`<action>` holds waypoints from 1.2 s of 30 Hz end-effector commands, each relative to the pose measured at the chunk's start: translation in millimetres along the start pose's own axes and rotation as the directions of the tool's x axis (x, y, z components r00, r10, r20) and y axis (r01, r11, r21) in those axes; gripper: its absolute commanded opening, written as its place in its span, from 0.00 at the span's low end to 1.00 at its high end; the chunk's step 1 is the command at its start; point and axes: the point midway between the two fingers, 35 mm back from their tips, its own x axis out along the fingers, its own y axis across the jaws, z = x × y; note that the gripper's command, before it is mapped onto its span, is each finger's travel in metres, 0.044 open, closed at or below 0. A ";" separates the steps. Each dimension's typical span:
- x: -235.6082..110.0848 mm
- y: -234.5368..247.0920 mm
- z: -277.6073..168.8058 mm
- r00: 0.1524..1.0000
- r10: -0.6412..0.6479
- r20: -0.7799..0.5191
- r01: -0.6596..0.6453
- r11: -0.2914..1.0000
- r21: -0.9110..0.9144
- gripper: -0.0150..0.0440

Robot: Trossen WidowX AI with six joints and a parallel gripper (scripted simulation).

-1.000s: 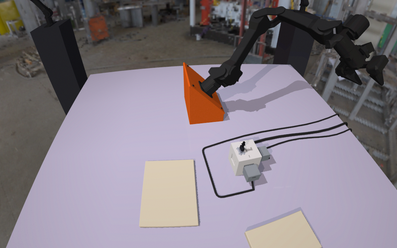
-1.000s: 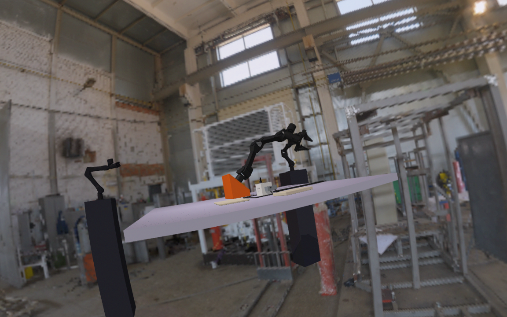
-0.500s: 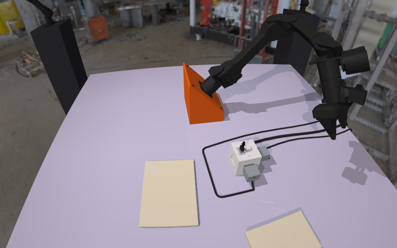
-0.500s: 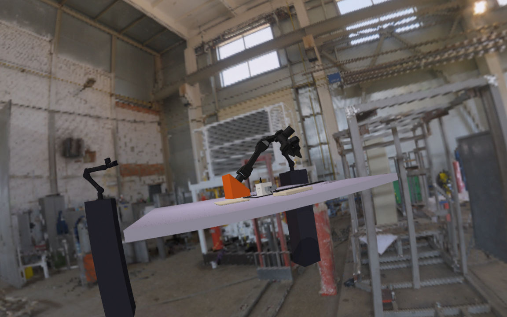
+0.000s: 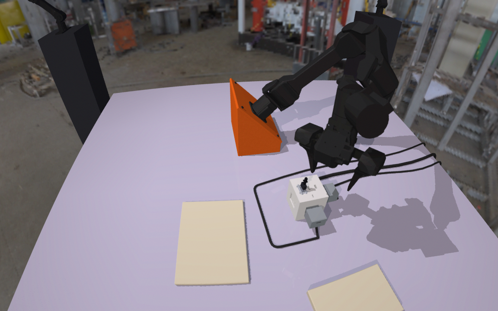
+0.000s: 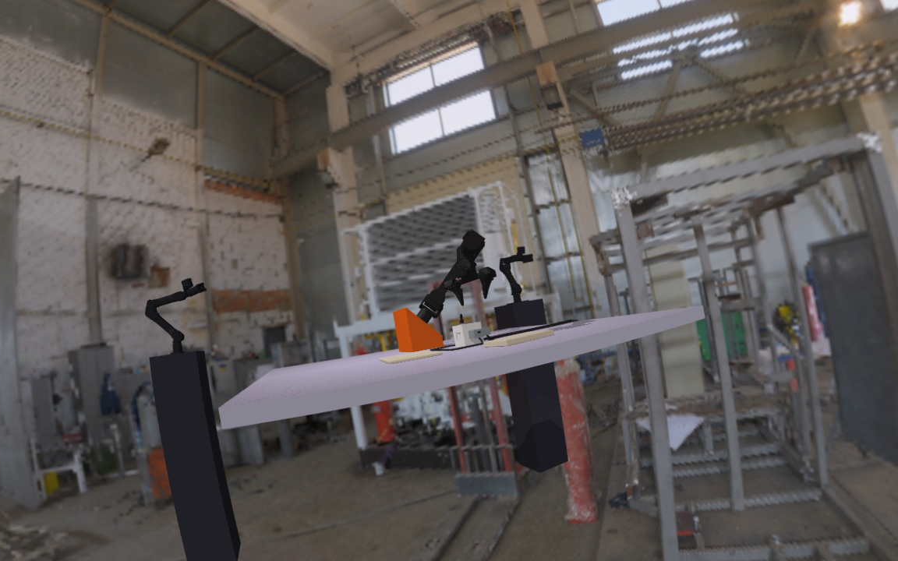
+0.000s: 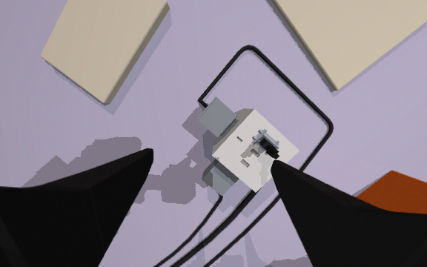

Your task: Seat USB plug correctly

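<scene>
The white power cube [image 5: 304, 201] [image 6: 466, 333] [image 7: 250, 159] stands on the lilac table [image 5: 138, 162]. A small black USB plug [image 5: 304, 182] [image 7: 270, 147] sticks up from the socket on the cube's top face. My gripper [image 5: 331, 179] [image 7: 214, 159] is open and empty. It points down and hangs a little above the cube, just behind and to the right of it. In the wrist view one fingertip lies close beside the plug without touching it.
Grey plugs [image 5: 315, 216] [image 5: 332, 191] [image 7: 217, 116] sit in the cube's sides, with black cables [image 5: 262, 216] [image 7: 291, 89] looping across the table to its right edge. The arm's orange wedge base [image 5: 252, 133] [image 7: 402, 193] stands behind. Two beige mats [image 5: 212, 241] [image 5: 355, 293] lie in front.
</scene>
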 end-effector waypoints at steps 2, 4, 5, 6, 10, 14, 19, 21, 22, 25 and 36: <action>5.7 -56.7 4.8 0.980 -0.097 -0.175 0.174 0.841 0.512 1.00; 5.7 -56.7 4.8 0.980 -0.097 -0.175 0.174 0.841 0.512 1.00; 5.7 -56.7 4.8 0.980 -0.097 -0.175 0.174 0.841 0.512 1.00; 5.7 -56.7 4.8 0.980 -0.097 -0.175 0.174 0.841 0.512 1.00; 5.7 -56.3 4.6 0.980 -0.097 -0.175 0.174 0.841 0.512 1.00; 5.7 -56.3 4.6 0.980 -0.097 -0.175 0.174 0.841 0.512 1.00; 5.5 -56.4 4.5 0.980 -0.097 -0.175 0.174 0.841 0.512 1.00; 6.1 -56.4 4.3 0.980 -0.097 -0.175 0.174 0.841 0.512 1.00; 6.6 -56.5 4.2 0.980 -0.097 -0.175 0.174 0.841 0.512 1.00; 9.1 -56.8 3.7 0.980 -0.097 -0.175 0.174 0.841 0.512 1.00; 20.2 -57.7 1.6 0.980 -0.096 -0.175 0.174 0.841 0.512 1.00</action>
